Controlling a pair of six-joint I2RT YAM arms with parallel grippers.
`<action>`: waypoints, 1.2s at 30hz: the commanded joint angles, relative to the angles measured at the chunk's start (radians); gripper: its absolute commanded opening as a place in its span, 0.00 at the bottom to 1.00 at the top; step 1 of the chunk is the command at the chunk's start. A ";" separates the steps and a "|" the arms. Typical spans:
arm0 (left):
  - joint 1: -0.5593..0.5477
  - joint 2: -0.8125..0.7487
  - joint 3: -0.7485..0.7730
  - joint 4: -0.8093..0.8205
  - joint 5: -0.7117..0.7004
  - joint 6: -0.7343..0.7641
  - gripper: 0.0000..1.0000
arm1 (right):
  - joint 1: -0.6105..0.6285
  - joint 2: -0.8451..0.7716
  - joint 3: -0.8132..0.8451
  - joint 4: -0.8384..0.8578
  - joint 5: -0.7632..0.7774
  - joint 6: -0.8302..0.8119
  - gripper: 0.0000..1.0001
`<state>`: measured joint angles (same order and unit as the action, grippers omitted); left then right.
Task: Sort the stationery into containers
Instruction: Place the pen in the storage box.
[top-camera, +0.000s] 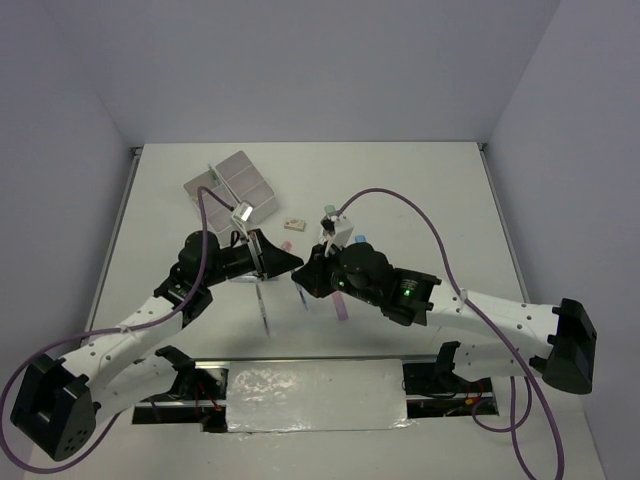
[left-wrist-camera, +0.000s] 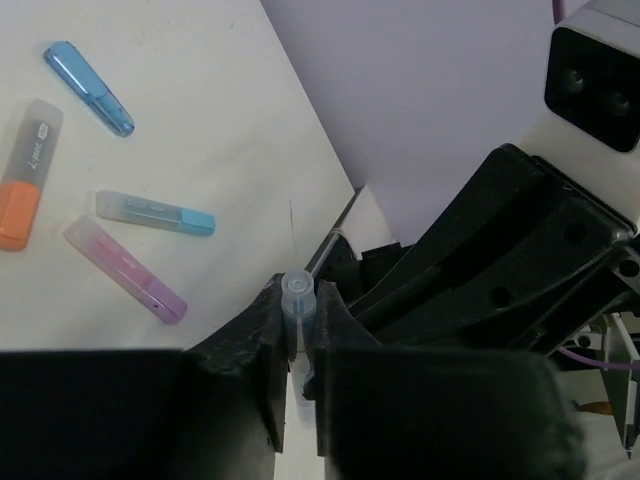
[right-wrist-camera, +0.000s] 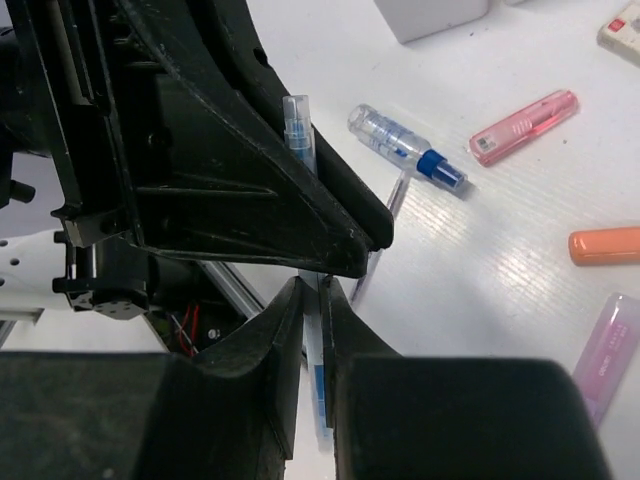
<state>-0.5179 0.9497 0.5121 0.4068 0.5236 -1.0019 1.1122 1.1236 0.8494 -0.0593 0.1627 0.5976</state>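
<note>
Above the white table (top-camera: 430, 190), my left gripper (left-wrist-camera: 297, 335) and right gripper (right-wrist-camera: 311, 300) are both pinched tight on the same thin clear plastic pen (left-wrist-camera: 296, 292).

Four highlighters (left-wrist-camera: 155, 212) and one thin pen (left-wrist-camera: 297, 298) showed in the left wrist view. One clear tube (right-wrist-camera: 405, 147) showed in the right.

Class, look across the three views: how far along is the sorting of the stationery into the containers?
Done: nothing coloured shows in the containers from above, so apparently nothing is sorted. In hand: the left gripper and right gripper are both closed on one thin pen, seemingly a hand-over. Left: the blue-capped tube, pink highlighter, orange highlighter and purple highlighter lie loose on the table.
</note>
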 joint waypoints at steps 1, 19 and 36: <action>-0.008 0.004 0.063 0.043 -0.013 0.037 0.12 | 0.001 -0.001 0.013 0.047 0.017 -0.030 0.15; 0.054 0.270 0.601 -0.511 -1.386 0.489 0.00 | -0.015 -0.473 -0.102 -0.316 0.325 -0.027 1.00; 0.300 0.665 0.715 0.105 -1.458 0.735 0.12 | -0.017 -0.479 -0.125 -0.315 0.239 -0.108 1.00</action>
<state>-0.2176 1.5963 1.2228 0.3038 -0.8837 -0.3328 1.0996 0.6109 0.7151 -0.4137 0.4355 0.5320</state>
